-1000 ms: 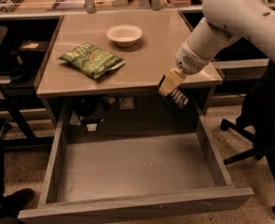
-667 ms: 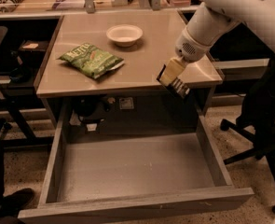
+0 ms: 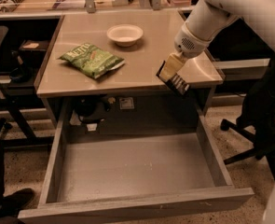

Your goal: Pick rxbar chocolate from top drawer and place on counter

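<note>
While top drawer [image 3: 137, 171] stands open, jaws hold rxbar chocolate [image 3: 178, 83] at counter [image 3: 146, 64] edge.

The gripper [image 3: 172, 74] hangs at centre right of the frame, over the counter's [image 3: 146, 62] front right corner, clamped on the chocolate bar [image 3: 178, 84]. Its white arm [image 3: 207, 17] slants in from the upper right and blocks that side. A chip bag [image 3: 92, 59] takes up the counter's left middle and a bowl [image 3: 125, 34] sits near the back, with bare top between them and the gripper. Below, the drawer [image 3: 127, 167] is open from above and walled all round. A chair [image 3: 263, 115] crowds the right edge.
</note>
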